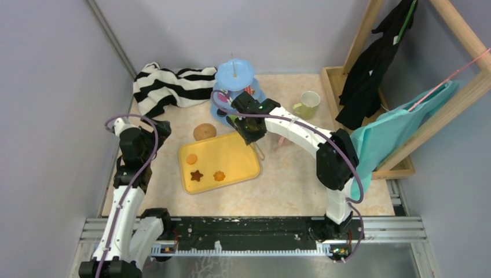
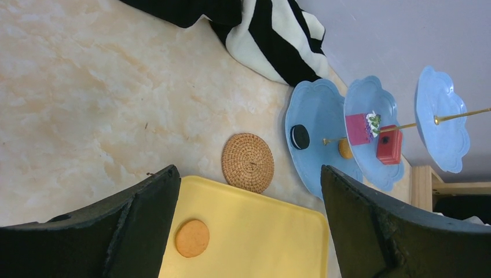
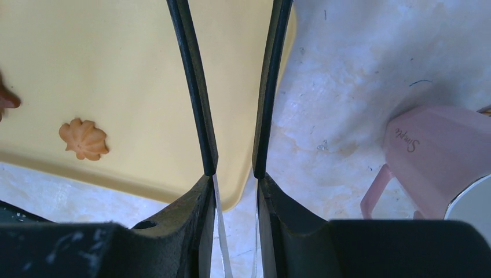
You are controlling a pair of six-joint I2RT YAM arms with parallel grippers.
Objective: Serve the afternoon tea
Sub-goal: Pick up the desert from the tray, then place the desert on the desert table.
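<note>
Cookies are the business here. Three lie on the yellow tray (image 1: 234,152): a round orange cookie (image 1: 191,158), a brown star (image 1: 197,175) and an orange flower-shaped one (image 1: 219,175). The light-blue stand (image 1: 234,74), just past the tray's far edge, already carries a black sandwich cookie (image 2: 300,136) on its lowest tier. A pink cake slice (image 2: 359,128) and a red one (image 2: 389,145) sit on the middle tier. I judge the step in hand to be moving treats from tray to stand, well along but not done.

My right gripper (image 3: 231,176) is clamped on what I take to be tongs (image 3: 193,87), their two thin black arms apart over the tray's right corner. Their tips run out of the wrist view, so I cannot tell whether they carry anything. My left gripper (image 2: 249,171) hangs spread wide and holds nothing, above the table to the left of the tray, near the round cookie.

Next I'd bring the tongs over the flower cookie, the nearest, straddle it and squeeze gently. It is small and flat, and I expect it could skid on the smooth tray.

A cork coaster (image 1: 204,131) lies just beside the tray's far left corner. I see no coaster under the pink cup (image 3: 440,145) right of the tray, nor under the yellow-green cup (image 1: 307,105) farther back.
</note>
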